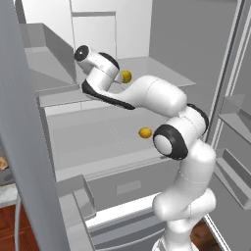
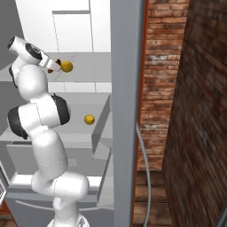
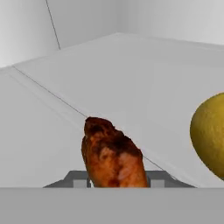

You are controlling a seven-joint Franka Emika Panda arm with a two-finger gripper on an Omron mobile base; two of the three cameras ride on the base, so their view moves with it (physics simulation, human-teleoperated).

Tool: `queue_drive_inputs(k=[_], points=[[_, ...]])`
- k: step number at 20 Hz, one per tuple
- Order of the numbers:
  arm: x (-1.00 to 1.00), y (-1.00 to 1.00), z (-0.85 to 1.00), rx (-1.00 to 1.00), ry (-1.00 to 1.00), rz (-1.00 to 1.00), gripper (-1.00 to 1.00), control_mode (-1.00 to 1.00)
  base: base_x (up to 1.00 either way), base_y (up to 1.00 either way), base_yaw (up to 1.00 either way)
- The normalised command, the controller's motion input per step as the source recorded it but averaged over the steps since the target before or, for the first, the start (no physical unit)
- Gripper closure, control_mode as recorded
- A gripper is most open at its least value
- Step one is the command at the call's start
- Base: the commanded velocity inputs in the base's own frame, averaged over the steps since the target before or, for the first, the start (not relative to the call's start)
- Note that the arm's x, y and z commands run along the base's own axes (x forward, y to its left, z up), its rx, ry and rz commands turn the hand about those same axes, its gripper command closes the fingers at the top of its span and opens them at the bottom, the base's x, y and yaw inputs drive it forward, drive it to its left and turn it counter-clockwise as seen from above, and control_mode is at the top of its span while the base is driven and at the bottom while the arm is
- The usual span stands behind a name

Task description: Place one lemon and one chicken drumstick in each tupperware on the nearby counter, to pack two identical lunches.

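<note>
The browned, knobbly chicken drumstick [image 3: 113, 154] stands between the gripper's [image 3: 114, 183] fingers on the pale grey fridge shelf [image 3: 144, 78], long axis pointing away; apparently pinched. The yellow lemon [image 3: 210, 134] lies just beside it.

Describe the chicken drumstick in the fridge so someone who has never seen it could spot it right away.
Look inside the open fridge, on the upper shelf where the robot's gripper reaches in. The chicken drumstick stands between the fingertips, beside a lemon. It is mottled reddish-brown and elongated; the lemon is round and yellow.
</note>
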Motion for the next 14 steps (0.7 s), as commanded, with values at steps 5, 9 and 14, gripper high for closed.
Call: queue_drive_inputs(k=[5, 9, 14], points=[[-0.82, -0.17, -0.03, 0.05, -0.13, -0.02, 1.0, -1.0, 0.0, 0.0, 0.0], [-0.99, -0.01, 0.41, 0.11, -0.03, 0.0, 1.0, -1.0, 0.0, 0.0, 0.0], [-0.96, -0.32, 0.22, 0.17, 0.0, 0.03, 1.0, -1.0, 0.0, 0.0, 0.0]])
